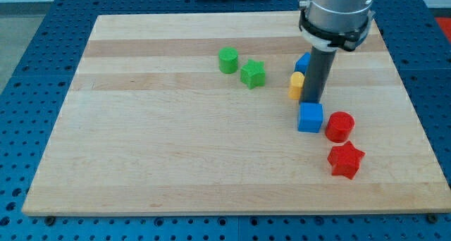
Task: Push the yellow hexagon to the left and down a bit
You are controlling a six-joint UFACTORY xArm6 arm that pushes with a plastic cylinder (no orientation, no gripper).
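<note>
- The yellow hexagon (295,85) sits toward the view's upper right of the wooden tabletop (176,156), half hidden behind the dark rod; only its left part shows.
- The tip (311,101) stands just to the right of the yellow block, apparently touching or nearly so; the exact contact is hidden.
- The tool is a bare rod with nothing to open or clench, so it grasps nothing and can only shove.
- A blue block (303,61) peeks out just above the yellow one, and a blue cube (310,118) lies just below the tip.
- A red cylinder (340,126) and a red star (345,160) lie lower right; a green cylinder (227,60) and a green star (253,74) stand to the left, well apart from the yellow piece.
- The yellow piece looks small, rigid and light, likely to slide easily on the smooth wood and to spin if pushed off-centre.
- The best contact is probably its upper-right face, pressed through its middle, so it travels left and slightly down.
</note>
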